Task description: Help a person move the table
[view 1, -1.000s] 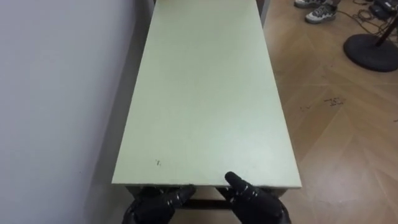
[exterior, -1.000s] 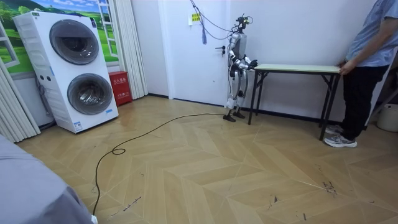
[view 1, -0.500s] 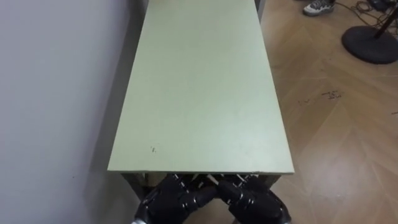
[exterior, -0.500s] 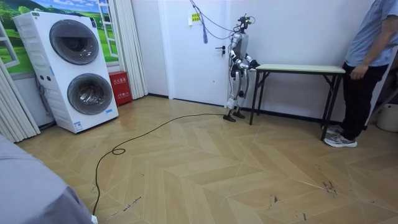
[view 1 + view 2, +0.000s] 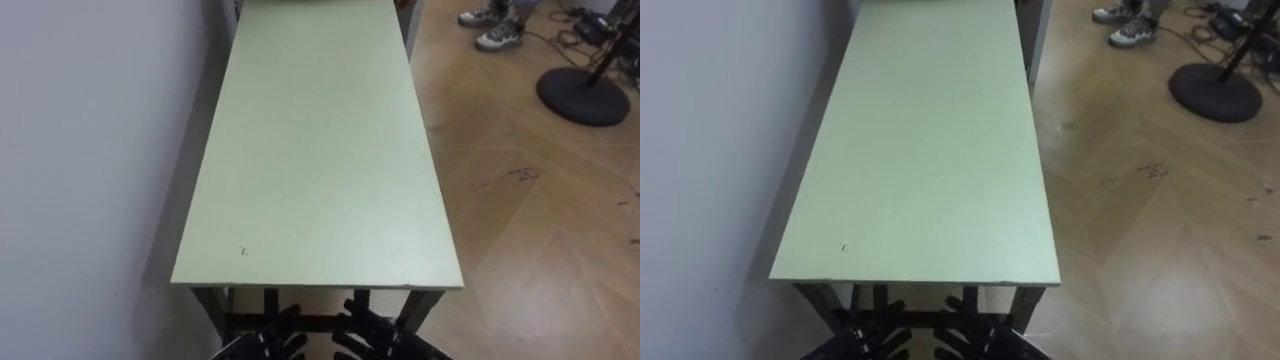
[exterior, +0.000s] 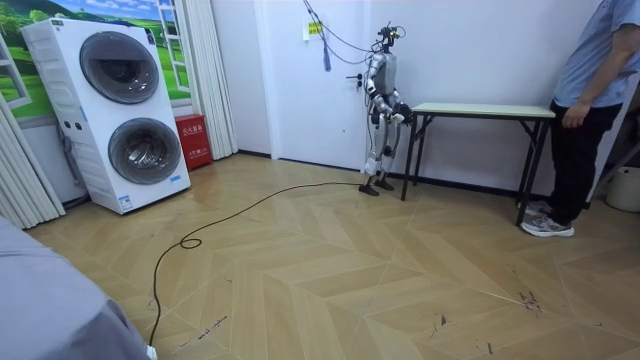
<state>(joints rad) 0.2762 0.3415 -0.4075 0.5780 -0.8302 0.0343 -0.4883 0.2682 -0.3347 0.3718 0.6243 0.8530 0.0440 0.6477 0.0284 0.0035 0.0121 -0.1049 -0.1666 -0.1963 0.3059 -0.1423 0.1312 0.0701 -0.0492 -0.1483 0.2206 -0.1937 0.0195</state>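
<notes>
A plain white wall (image 5: 90, 150) runs along the left. Just beside it stands the long pale green rectangular table (image 5: 320, 150) on its dark metal legs. Its long axis points straight away from the robot, parallel to the wall, with one short end nearest the robot. In the room view the robot stands upright at that end, forearms reaching forward.

The black left hand (image 5: 255, 348) and black right hand (image 5: 385, 345) sit side by side below the near short edge, by the dark frame. Their fingers are spread and straight, gripping nothing.

To the right lie the herringbone wooden floor (image 5: 540, 220), a person's grey shoes (image 5: 492, 30) and a black round stand base (image 5: 583, 95). The person (image 6: 590, 90) stands at the far end, one hand (image 6: 572, 117) just beside the tabletop; whether it touches cannot be told.
</notes>
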